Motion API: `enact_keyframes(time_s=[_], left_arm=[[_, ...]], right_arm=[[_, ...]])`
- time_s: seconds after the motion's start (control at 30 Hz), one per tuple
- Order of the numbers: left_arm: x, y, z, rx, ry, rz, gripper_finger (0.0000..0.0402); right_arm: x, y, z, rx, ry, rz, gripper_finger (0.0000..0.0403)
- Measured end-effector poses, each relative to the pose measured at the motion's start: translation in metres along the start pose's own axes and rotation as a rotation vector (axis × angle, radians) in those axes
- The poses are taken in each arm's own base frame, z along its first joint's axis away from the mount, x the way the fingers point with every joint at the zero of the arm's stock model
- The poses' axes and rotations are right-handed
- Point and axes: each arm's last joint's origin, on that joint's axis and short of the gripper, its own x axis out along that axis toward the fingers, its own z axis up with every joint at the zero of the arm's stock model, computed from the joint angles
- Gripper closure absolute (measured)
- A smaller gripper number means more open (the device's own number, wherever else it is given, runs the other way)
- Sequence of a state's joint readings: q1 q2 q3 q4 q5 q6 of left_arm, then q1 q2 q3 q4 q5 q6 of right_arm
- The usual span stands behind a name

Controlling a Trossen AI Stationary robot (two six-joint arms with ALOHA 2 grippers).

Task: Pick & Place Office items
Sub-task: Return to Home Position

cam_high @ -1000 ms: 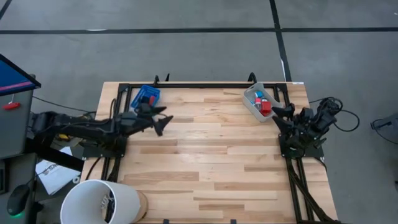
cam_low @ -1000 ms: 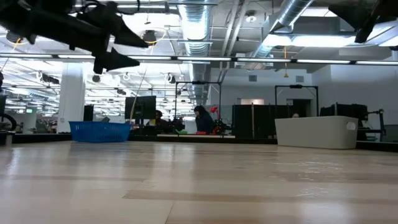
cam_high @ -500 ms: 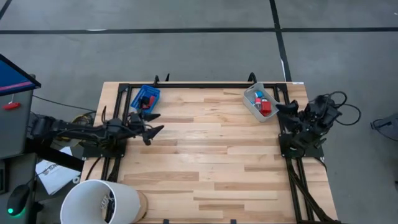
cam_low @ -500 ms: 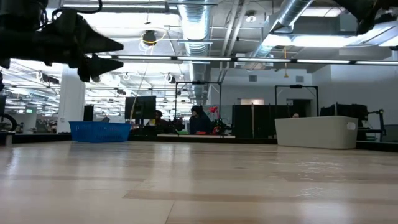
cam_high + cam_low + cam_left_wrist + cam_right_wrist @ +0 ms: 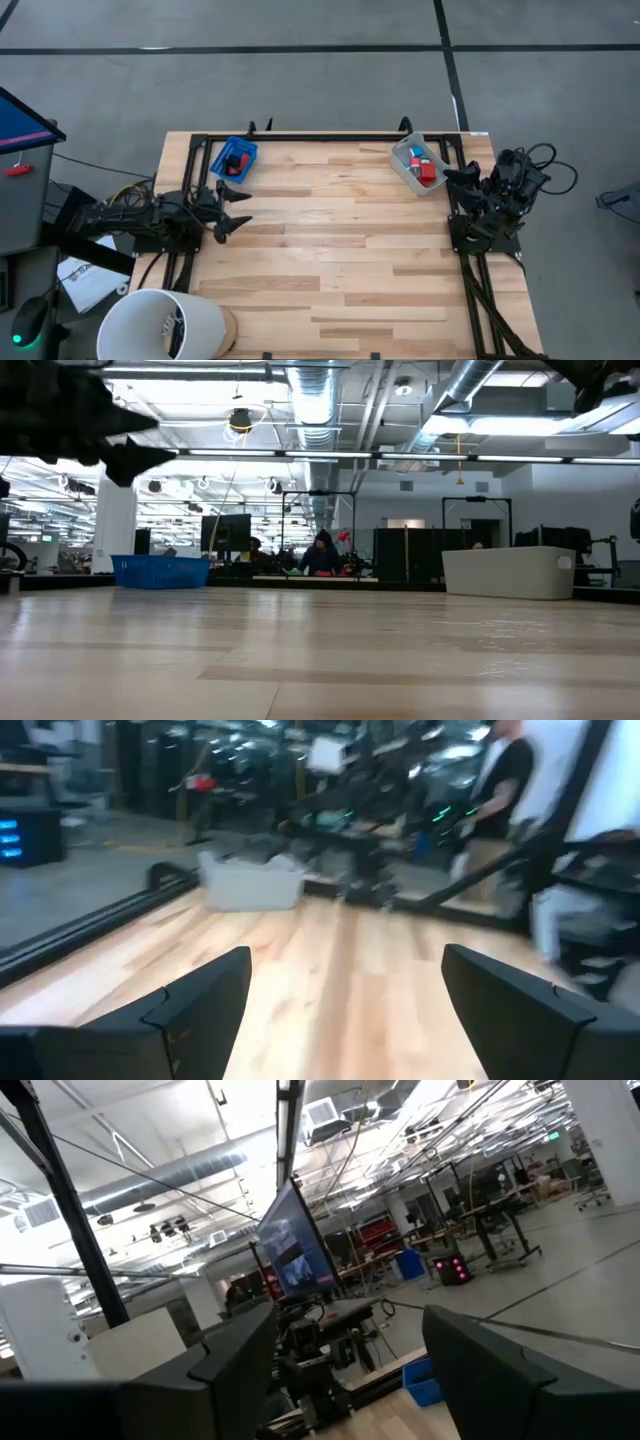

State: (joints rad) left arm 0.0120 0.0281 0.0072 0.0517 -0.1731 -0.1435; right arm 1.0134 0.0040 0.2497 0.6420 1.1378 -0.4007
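Left end effector (image 5: 233, 210) near blue tray (image 5: 222, 151)

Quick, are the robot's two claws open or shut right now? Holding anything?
Left gripper: open, holding nothing.
Right gripper: open, holding nothing.

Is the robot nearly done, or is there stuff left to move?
Nearly done, apparently. The small red, blue and black office items lie in the blue tray and the clear grey bin; none shows on the wooden table. Nothing is in hand: the left gripper and right gripper are open and empty, at the table's sides. Probably only parking them remains.
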Motion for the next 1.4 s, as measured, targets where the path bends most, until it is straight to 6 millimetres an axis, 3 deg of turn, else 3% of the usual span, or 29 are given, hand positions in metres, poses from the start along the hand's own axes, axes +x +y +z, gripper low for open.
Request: enact_keyframes(time_s=[0.17,0.87,1.2,1.4], left_arm=[[-0.002,-0.002,0.0,0.007,0.02,-0.09,0.0078],[0.008,-0.002,-0.015,0.055,0.193,-0.078,0.0078],[0.011,-0.002,-0.019,0.061,0.242,-0.073,0.0078],[0.011,-0.002,-0.02,0.061,0.246,-0.073,0.0078]], right_arm=[[0.0,0.0,0.001,0.01,-0.005,-0.003,0.0158],[-0.005,0.009,-0.013,-0.095,0.116,0.149,0.0158],[-0.015,0.019,-0.043,-0.033,0.302,0.34,0.0158],[-0.015,0.017,-0.07,-0.019,0.294,0.409,0.0158]])
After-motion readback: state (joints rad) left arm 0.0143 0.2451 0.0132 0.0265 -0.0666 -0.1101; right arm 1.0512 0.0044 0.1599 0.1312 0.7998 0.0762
